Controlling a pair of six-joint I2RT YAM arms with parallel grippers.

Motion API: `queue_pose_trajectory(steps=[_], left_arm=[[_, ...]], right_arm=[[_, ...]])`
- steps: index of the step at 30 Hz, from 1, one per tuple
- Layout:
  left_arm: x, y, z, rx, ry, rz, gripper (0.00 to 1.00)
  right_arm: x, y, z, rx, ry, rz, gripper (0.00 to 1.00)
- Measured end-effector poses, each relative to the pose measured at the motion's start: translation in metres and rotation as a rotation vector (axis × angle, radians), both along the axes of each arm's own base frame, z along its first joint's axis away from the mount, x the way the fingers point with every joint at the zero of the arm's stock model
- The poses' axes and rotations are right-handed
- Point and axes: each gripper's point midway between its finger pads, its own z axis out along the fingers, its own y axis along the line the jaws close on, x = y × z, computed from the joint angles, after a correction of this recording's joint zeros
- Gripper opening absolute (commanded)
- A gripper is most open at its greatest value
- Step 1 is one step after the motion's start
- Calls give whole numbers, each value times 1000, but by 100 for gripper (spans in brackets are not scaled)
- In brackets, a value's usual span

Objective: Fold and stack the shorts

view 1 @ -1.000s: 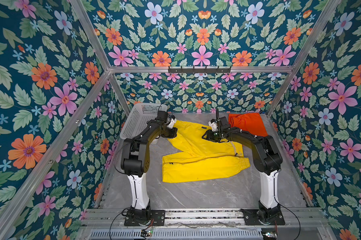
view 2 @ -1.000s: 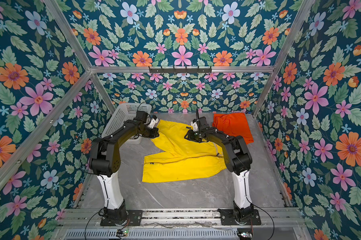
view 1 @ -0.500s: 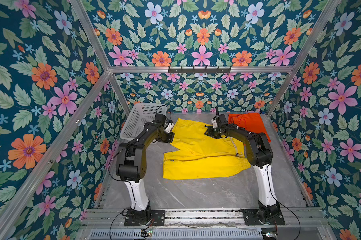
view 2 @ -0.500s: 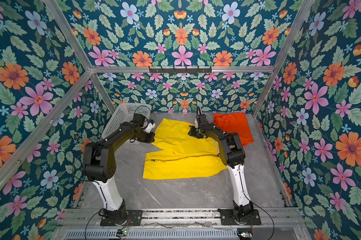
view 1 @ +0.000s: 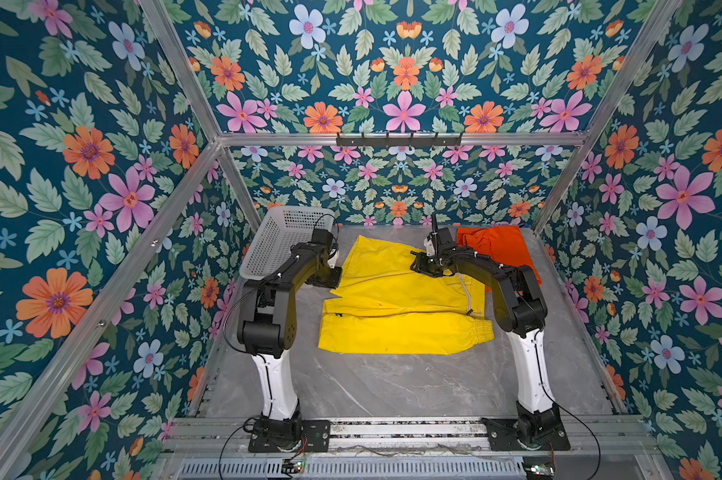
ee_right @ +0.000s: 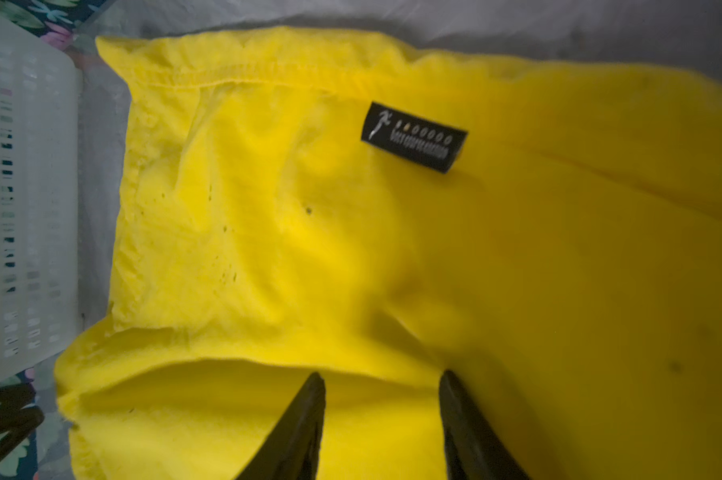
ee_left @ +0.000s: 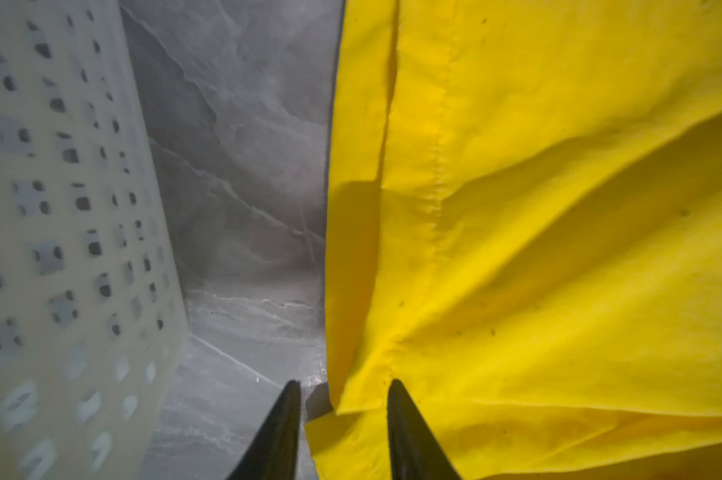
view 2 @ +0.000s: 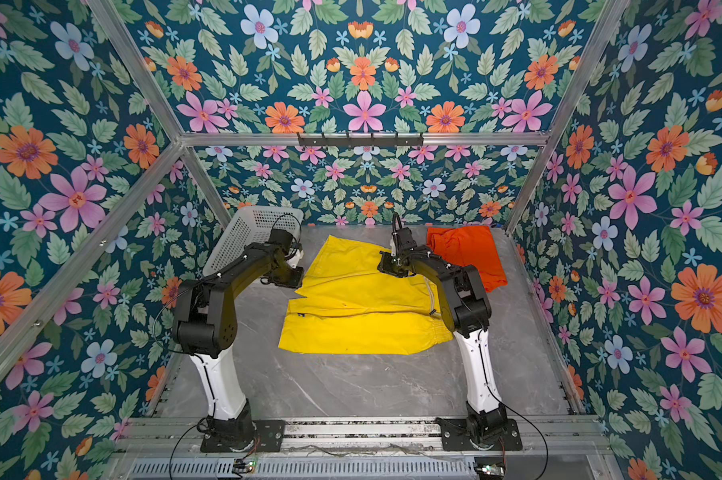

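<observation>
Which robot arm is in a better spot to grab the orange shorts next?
Probably the right one. The orange shorts lie at the back right, just beside the right gripper, whose jaws are open. The left gripper is over by the basket, with the yellow shorts in between.

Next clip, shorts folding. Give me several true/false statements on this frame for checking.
The bright yellow thin-fabric shorts lie on the grey marbled table. True.
The bright orange shorts lie near the table's far right corner. True.
The orange shorts are stacked on the yellow pair. False: they lie beside it.
The white perforated plastic basket stands between the two pairs. False: the basket stands far left.
The left gripper is clamped shut. False: the left gripper's jaws stand apart at the yellow shorts' edge.
The right gripper is open over yellow fabric. True.
</observation>
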Motion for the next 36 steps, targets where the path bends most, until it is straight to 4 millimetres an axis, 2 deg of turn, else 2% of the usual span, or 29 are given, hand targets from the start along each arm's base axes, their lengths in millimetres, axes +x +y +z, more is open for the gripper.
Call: queue_pose_trajectory(steps=[3, 5, 7, 10, 14, 18, 22, 27, 29, 31, 33, 36], left_arm=[[3, -5, 29, -32, -63, 8, 45], [4, -14, 52, -64, -120, 3, 41], [2, -29, 70, -107, -167, -21, 38], [-4, -58, 74, -171, -182, -64, 36], [-12, -100, 44, -214, -126, -118, 35], [-10, -123, 3, -214, -58, -137, 34], [-7, -127, -32, -189, -4, -119, 34], [-10, -113, -49, -134, 16, -91, 37], [-11, -106, -48, -115, 6, -76, 40], [-16, -100, -40, -108, 1, -69, 42], [-18, -96, -20, -117, -35, -58, 43], [-24, -94, 29, -172, -134, -44, 44]], right_arm=[[-6, 15, 27, 25, -40, 51, 49], [-9, 20, 54, 50, -85, 72, 49], [-14, 18, 83, 68, -130, 73, 49], [-26, 12, 104, 80, -164, 74, 49], [-57, 3, 93, 77, -118, 82, 49], [-82, -7, 68, 56, -54, 77, 49], [-97, -19, 40, 16, 4, 57, 49], [-105, -46, 14, -12, 63, -7, 49], [-108, -56, 13, -15, 76, -36, 49], [-109, -56, 28, -5, 46, -34, 49], [-108, -55, 54, 11, -15, -22, 49], [-116, -59, 93, 30, -101, -8, 50]])
